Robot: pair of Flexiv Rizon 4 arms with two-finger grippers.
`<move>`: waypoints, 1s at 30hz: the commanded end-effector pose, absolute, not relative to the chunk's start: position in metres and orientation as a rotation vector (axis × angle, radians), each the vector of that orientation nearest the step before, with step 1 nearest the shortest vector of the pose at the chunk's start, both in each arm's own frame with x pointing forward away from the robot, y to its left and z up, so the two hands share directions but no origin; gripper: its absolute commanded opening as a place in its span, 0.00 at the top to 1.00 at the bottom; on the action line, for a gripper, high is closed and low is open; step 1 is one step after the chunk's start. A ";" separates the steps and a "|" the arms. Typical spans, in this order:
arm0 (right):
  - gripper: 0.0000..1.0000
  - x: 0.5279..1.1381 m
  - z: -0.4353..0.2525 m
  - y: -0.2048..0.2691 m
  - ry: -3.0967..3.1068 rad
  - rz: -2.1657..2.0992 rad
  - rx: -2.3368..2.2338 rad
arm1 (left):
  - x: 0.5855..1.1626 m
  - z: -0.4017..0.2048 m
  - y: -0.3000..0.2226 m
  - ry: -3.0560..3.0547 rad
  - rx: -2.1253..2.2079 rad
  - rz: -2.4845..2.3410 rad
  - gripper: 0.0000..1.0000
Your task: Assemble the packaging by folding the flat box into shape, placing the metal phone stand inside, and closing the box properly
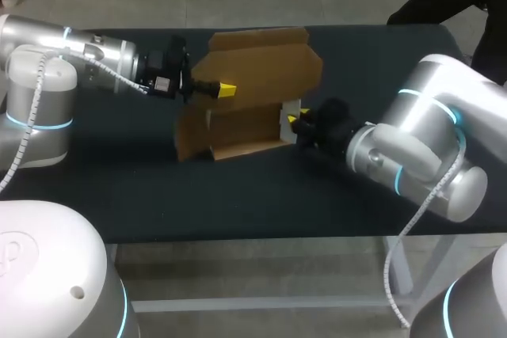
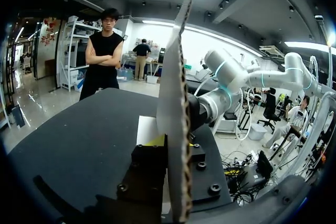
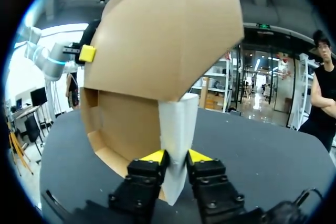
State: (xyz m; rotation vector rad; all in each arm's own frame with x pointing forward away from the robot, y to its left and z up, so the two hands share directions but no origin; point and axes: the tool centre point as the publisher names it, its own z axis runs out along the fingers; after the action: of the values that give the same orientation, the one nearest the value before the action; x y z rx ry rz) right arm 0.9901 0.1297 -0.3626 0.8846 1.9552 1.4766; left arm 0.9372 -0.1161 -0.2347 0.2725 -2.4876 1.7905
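A brown cardboard box (image 1: 253, 77) stands half folded in the middle of the black table, its big lid (image 3: 163, 35) raised. My left gripper (image 1: 225, 89) comes in from the left and is shut on the lid's edge, which runs edge-on between its fingers (image 2: 176, 148). My right gripper (image 1: 292, 121) is at the box's right end. In the right wrist view both yellow tips stand on two sides of a white side flap (image 3: 178, 124), but this gripper (image 3: 177, 157) is not yet shut on it. Beyond the lid I see the left gripper's yellow tip (image 3: 86, 53). No metal phone stand shows in any view.
The black table top (image 1: 238, 203) stretches bare in front of the box, toward the near edge. My right arm (image 2: 226, 85) lies low behind the lid, as seen from the left wrist.
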 end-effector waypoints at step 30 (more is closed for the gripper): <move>1.00 1.008 -0.368 0.147 1.883 1.328 1.038 | 0.936 -0.241 -0.120 -2.490 0.269 1.782 1.00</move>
State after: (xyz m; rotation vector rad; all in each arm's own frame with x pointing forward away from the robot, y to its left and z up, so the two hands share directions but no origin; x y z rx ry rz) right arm 1.0089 0.1351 -0.3659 1.0020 1.9367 1.3838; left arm 0.9363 -0.1151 -0.2344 0.2719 -2.4883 1.7895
